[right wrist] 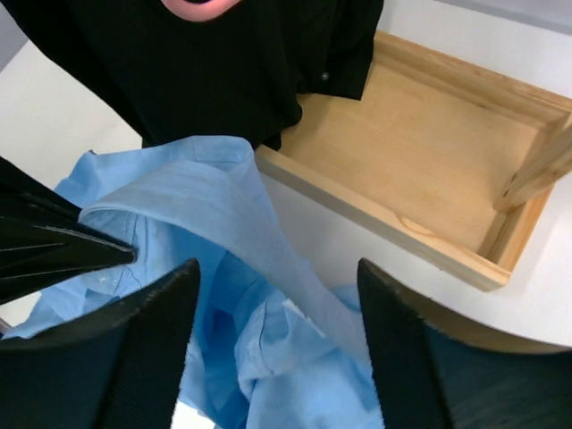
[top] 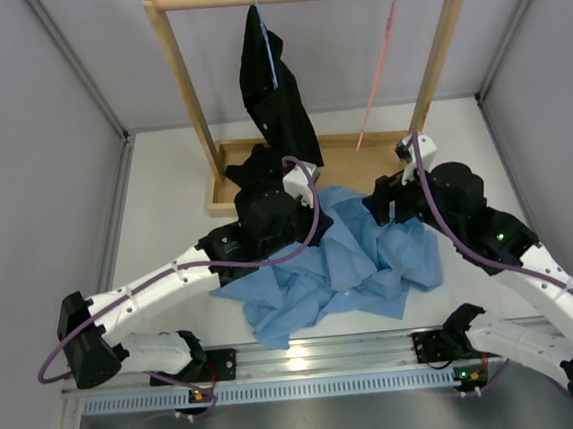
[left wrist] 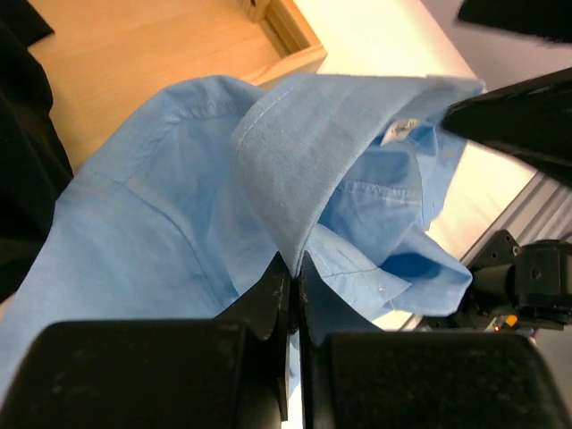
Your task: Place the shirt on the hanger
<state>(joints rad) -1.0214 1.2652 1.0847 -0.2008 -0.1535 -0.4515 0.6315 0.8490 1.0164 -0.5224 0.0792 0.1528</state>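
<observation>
Altogether, one shirt (top: 371, 267), one black garment, one pink hanger (top: 380, 76), one blue hanger (top: 269, 45)

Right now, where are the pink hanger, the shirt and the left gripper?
pink hanger (top: 382, 56), top external view, midway down its hanging wire.
shirt (left wrist: 295, 161), left wrist view, on the raised collar.
left gripper (left wrist: 293, 268), left wrist view, between its shut fingertips, which pinch the collar.

Your top camera looks down from behind; left gripper (left wrist: 293, 268) and right gripper (right wrist: 275, 268) cameras share the shirt (left wrist: 161, 206) close ahead.
</observation>
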